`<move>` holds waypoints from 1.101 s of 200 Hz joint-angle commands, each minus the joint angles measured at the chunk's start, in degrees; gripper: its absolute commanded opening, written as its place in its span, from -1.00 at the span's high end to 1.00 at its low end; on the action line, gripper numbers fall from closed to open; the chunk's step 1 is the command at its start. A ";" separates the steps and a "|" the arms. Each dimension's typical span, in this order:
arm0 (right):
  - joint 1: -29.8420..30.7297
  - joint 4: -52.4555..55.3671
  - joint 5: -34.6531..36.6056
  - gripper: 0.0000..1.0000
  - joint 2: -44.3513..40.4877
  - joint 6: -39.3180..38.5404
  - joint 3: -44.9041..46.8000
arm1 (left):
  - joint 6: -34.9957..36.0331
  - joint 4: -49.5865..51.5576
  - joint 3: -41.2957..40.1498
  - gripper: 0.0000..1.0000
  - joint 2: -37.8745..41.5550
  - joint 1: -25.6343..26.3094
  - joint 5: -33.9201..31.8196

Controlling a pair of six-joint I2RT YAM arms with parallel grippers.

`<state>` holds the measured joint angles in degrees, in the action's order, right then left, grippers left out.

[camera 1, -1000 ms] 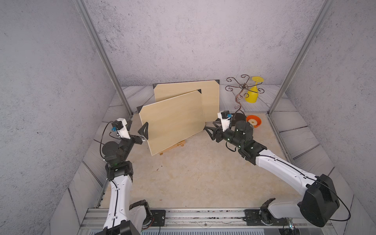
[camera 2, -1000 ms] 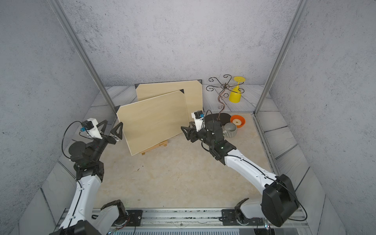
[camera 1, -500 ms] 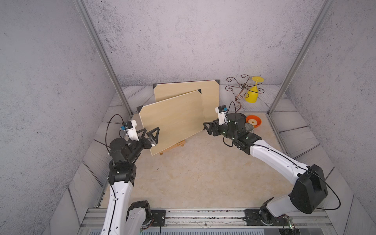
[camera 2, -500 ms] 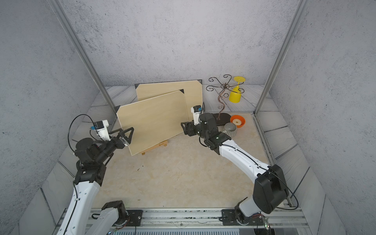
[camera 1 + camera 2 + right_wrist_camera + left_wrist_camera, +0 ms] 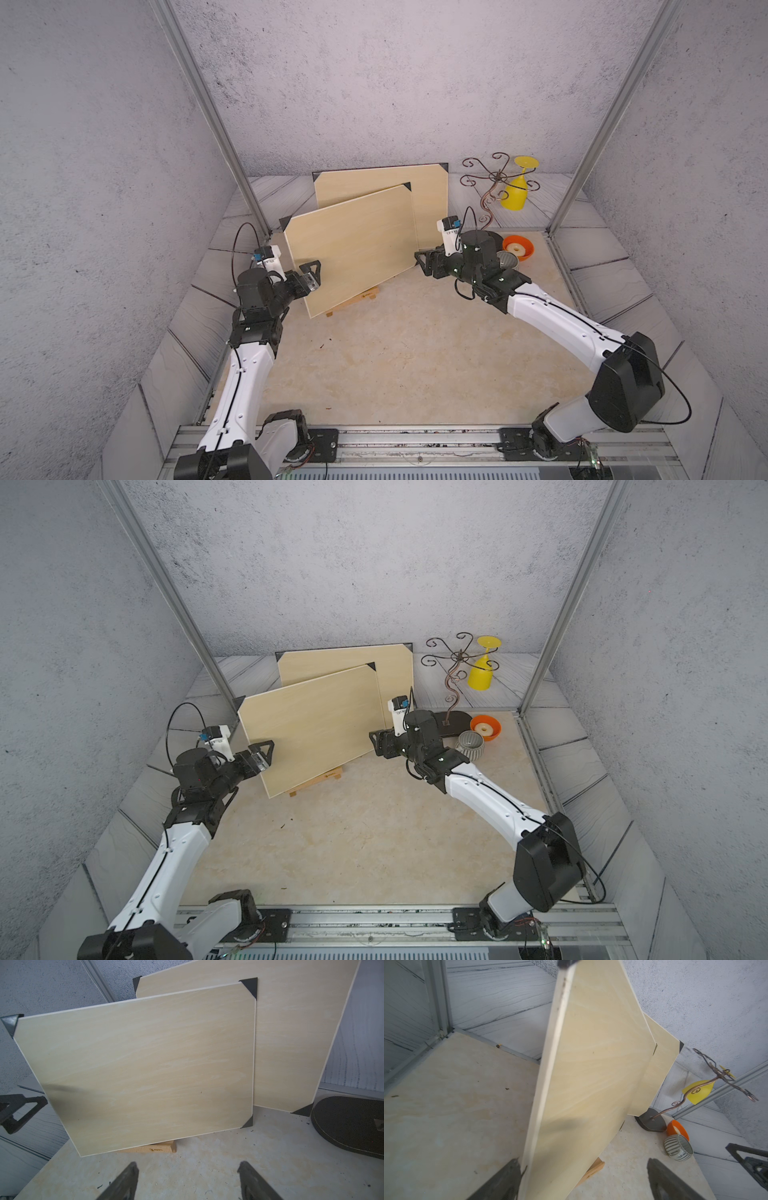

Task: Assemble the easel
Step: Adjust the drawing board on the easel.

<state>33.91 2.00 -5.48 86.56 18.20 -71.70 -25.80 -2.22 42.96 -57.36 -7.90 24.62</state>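
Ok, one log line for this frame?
front beige wooden board: tilted, resting on pale wooden easel base | left fingers: open, straddling board edge | right fingers: open, empty, short of board

1. Small dark printed stamp (image 5: 156,1149) on the front face of the wooden easel bar (image 5: 143,1149), seen in the right wrist view: a tiny logo and one short word, too blurred to spell out.
2. Same stamp (image 5: 365,295) (image 5: 331,775) a mere speck in both top views, unreadable.
3. Nothing else legible.
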 commanded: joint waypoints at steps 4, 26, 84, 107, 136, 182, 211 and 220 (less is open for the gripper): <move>-0.07 0.99 1.31 -0.53 0.77 -1.89 -0.89 | 9.35 3.18 2.58 -0.91 1.29 -2.15 -2.12; -0.07 1.26 1.08 -0.53 1.22 -2.76 -1.32 | 12.89 1.35 3.08 -0.92 -0.87 -5.79 2.47; -0.07 3.65 1.26 -0.55 2.29 -6.18 -3.71 | 19.01 -12.42 7.63 -0.92 -9.22 -8.80 18.75; -0.06 1.35 0.71 -0.56 2.36 -6.18 -3.44 | 27.28 -0.51 17.86 -0.83 -13.64 -9.78 23.32; -0.12 0.46 -0.81 -0.57 3.23 -6.00 -4.94 | 28.57 0.28 23.61 -0.79 -16.98 -13.55 29.87; -0.07 0.41 -0.69 -0.59 3.12 -7.18 -5.48 | 34.75 11.25 35.20 -0.75 -26.24 -16.91 41.99; -0.11 0.72 -0.59 -0.58 3.13 -7.69 -5.54 | 34.48 13.22 40.43 -0.61 -30.74 -16.83 45.03; -0.06 0.07 -0.35 -0.59 3.13 -7.70 -5.23 | 34.72 14.00 41.56 -0.59 -31.67 -16.80 46.72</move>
<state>33.91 2.94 -5.85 88.53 11.64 -75.70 7.38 7.99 81.14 -87.33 -24.62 64.36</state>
